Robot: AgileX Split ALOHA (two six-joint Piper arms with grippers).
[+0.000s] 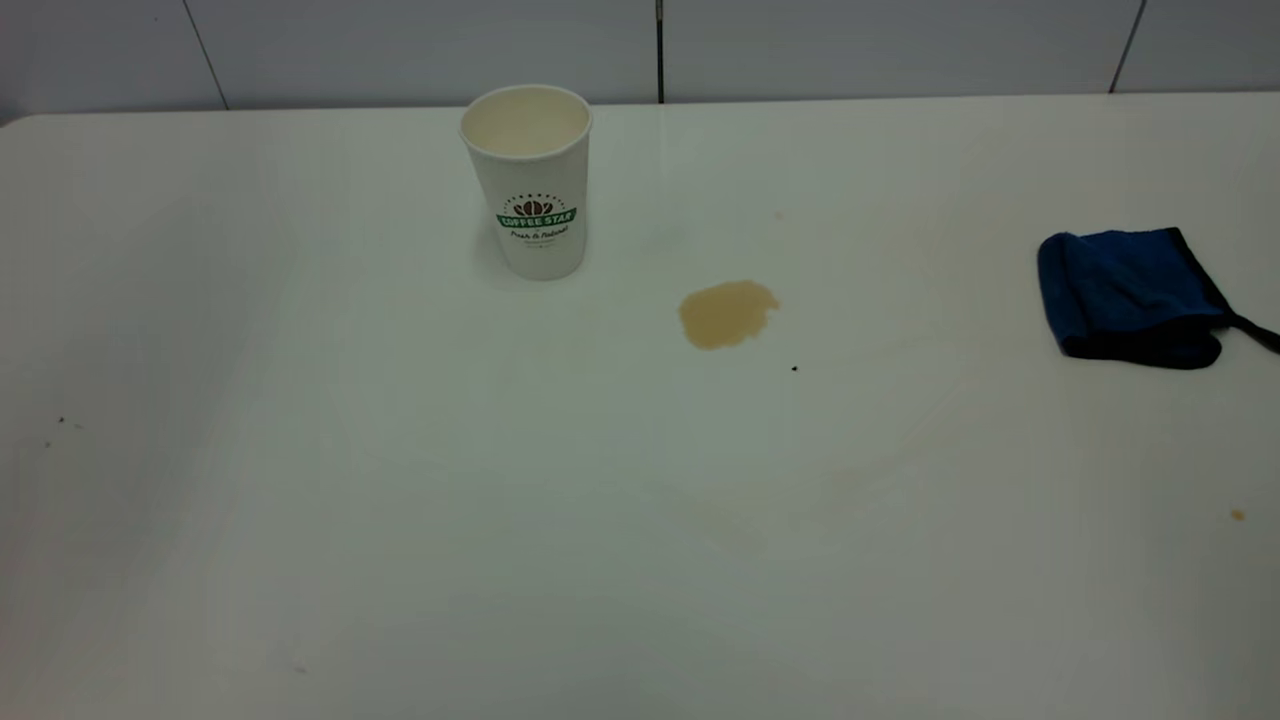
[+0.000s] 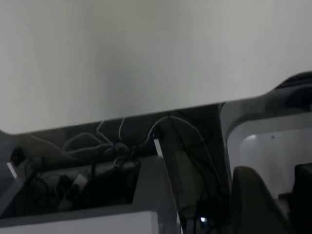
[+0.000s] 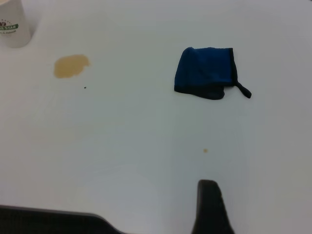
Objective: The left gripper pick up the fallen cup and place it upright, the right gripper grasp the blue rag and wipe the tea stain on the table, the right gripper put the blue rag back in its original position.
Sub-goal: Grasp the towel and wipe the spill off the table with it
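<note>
Cup (image 1: 528, 182) standing upright on the white table (image 1: 400, 500), tea stain (image 1: 727, 313) unwiped, blue rag (image 1: 1130, 295) lying untouched.

The paper cup, its green COFFEE STAR logo facing the camera, is sitting mouth-up toward the far edge, left of centre. The light brown stain is lying just to its right and slightly nearer, apart from the cup base; a tiny black dot (image 1: 794, 368) is resting a little nearer and right of the stain. The folded rag, black-edged with its loop tab pointing right, is resting well apart near the right edge, and a small brown speck (image 1: 1237, 514) is sitting nearer than it. Neither arm is appearing in the exterior view. In the right wrist view one black finger (image 3: 210, 207) of the right gripper is showing above bare table, near side of the rag; whether that claw is open or closed cannot be told. The left wrist view is facing the table's edge and the cables (image 2: 117, 146) beyond it.
</note>
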